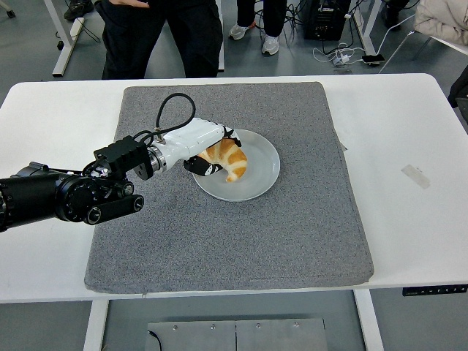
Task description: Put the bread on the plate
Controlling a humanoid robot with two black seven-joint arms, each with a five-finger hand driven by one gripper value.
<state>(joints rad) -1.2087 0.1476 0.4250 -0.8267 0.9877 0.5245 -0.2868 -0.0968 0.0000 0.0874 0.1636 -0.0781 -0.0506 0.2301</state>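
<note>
The left hand (pixel 207 150) reaches in from the left edge over the grey mat (pixel 292 227) and holds the bread (pixel 229 159), a curved croissant, low over the left half of the plate (pixel 262 175). Its fingers (pixel 207 169) are curled round the near end of the bread, with the dark fingertips tucked under and beside it, so the grip looks closed on the pastry and not loosened. The bread lies inside the plate's rim; whether its underside already touches the plate or hangs just above it cannot be told from this height. The step in hand is the set-down itself: the carrying seems done and the release is not yet made. The next move, as I judge it, calls for the bread to settle fully on the plate, then for the fingers to spread and let go without dragging it, and for the hand to draw back to the left, clear of the rim, so the plate is not nudged across the mat. The right arm is out of view. A person (pixel 164 36) stands beyond the far edge of the table (pixel 409 131).
</note>
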